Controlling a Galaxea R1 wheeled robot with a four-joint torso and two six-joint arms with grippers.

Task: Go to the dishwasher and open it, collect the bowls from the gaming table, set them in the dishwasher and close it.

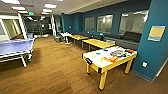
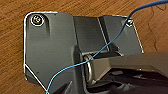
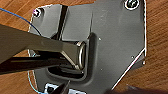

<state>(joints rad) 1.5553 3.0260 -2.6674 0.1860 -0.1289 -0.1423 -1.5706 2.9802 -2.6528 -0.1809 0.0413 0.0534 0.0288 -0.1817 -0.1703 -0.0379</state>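
The gaming table, white-topped with a yellow edge and yellow legs, stands at the right of the head view, close to a teal pillar. A colourful printed design is on its top. A small blue shape sits near its far left end; the bowls are too small to tell apart for sure. The dishwasher is out of view. Both wrist views look down past the robot's dark plate onto wooden floor, and I cannot make out the state of either gripper.
A blue table-tennis table stands at the left. Plain yellow-topped tables line up behind the gaming table along a dark bench. The teal pillar is at the right. Wide wooden floor lies between. A blue cable crosses the left wrist view.
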